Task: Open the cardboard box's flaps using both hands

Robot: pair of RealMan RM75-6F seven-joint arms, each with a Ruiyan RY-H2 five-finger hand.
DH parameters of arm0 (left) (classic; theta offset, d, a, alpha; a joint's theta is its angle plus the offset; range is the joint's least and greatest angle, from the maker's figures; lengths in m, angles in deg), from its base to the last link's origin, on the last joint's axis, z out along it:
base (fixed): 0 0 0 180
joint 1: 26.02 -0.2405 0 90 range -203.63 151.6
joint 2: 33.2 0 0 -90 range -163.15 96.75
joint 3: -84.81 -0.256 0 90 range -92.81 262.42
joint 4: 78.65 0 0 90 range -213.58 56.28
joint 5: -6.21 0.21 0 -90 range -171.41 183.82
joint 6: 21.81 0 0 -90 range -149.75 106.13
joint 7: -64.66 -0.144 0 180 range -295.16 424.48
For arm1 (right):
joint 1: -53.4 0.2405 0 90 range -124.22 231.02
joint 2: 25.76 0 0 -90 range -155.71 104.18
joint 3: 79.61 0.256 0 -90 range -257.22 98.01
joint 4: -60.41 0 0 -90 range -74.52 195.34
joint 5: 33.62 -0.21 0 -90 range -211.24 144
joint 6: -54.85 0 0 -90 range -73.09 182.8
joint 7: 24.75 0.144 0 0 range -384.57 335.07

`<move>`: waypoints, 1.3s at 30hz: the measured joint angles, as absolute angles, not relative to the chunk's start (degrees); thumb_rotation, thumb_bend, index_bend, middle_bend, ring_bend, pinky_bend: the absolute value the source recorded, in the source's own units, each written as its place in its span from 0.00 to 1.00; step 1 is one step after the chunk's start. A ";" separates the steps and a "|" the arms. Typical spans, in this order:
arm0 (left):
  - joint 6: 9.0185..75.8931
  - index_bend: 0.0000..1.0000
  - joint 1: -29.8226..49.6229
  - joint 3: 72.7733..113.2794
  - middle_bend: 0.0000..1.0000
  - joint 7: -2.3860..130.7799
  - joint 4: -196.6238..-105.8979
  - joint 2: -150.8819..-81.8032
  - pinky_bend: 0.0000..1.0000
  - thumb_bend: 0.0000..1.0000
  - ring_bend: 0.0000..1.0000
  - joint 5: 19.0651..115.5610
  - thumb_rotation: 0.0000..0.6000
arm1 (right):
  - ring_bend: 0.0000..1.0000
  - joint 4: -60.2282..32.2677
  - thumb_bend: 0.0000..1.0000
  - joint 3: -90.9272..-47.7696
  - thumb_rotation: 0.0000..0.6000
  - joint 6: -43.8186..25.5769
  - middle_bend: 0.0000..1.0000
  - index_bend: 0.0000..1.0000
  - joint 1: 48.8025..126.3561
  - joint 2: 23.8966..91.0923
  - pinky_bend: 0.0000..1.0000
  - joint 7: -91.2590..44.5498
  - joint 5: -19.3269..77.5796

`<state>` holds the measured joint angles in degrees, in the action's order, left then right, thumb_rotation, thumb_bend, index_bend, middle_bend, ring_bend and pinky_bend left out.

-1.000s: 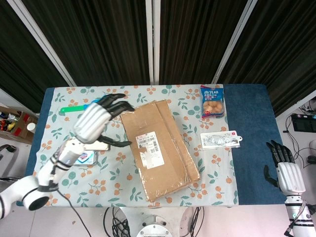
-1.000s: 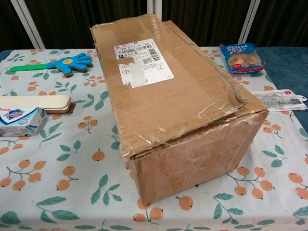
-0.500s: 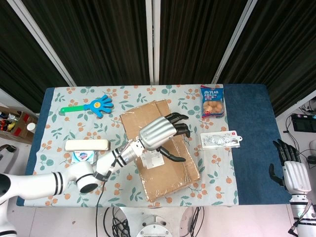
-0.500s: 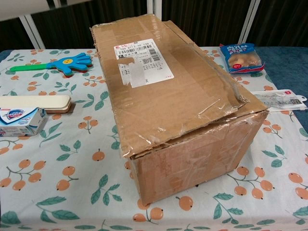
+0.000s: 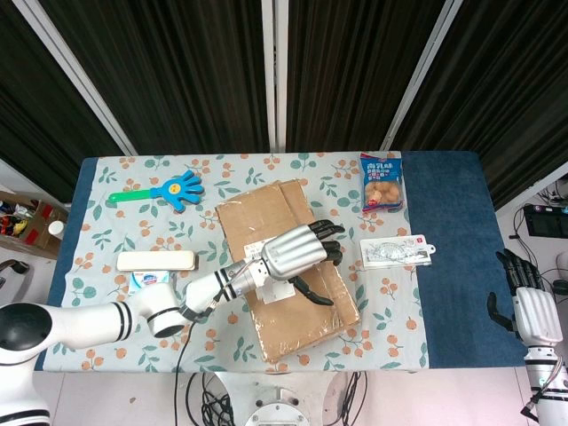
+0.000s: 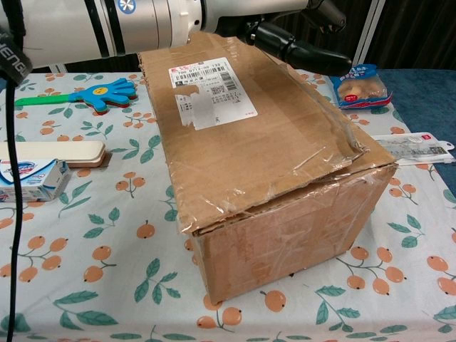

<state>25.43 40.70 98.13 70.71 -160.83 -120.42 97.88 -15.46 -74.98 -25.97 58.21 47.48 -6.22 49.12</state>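
While my left hand (image 5: 297, 253) hovers spread and empty over the cardboard box (image 6: 271, 164), its flaps lie shut. Stiff, taped board; I judge the lifted front flap edge the best hold. My right hand (image 5: 535, 312) hangs empty off the bench.

left hand (image 5: 297, 253) swung from table's left side to above cardboard box (image 5: 315, 311)

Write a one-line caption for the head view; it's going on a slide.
Left hand open above the closed cardboard box, right hand off the table.
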 measured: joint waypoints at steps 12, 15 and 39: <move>24.65 0.45 41.78 96.24 0.40 71.23 -161.08 -119.02 0.16 0.00 0.11 97.37 0.16 | 0.00 -15.35 0.51 -74.89 1.00 -25.82 0.00 0.00 58.29 47.77 0.00 -6.63 49.08; 24.66 0.45 41.85 95.72 0.40 71.11 -160.71 -119.20 0.16 0.00 0.11 97.32 0.16 | 0.00 -15.30 0.51 -74.83 1.00 -25.89 0.00 0.00 58.23 47.80 0.00 -6.68 48.99; 25.95 0.61 42.13 94.22 0.51 70.02 -165.82 -113.58 0.15 0.00 0.12 98.07 0.14 | 0.00 -16.24 0.51 -74.43 1.00 -25.89 0.00 0.00 58.32 47.63 0.00 -7.31 48.74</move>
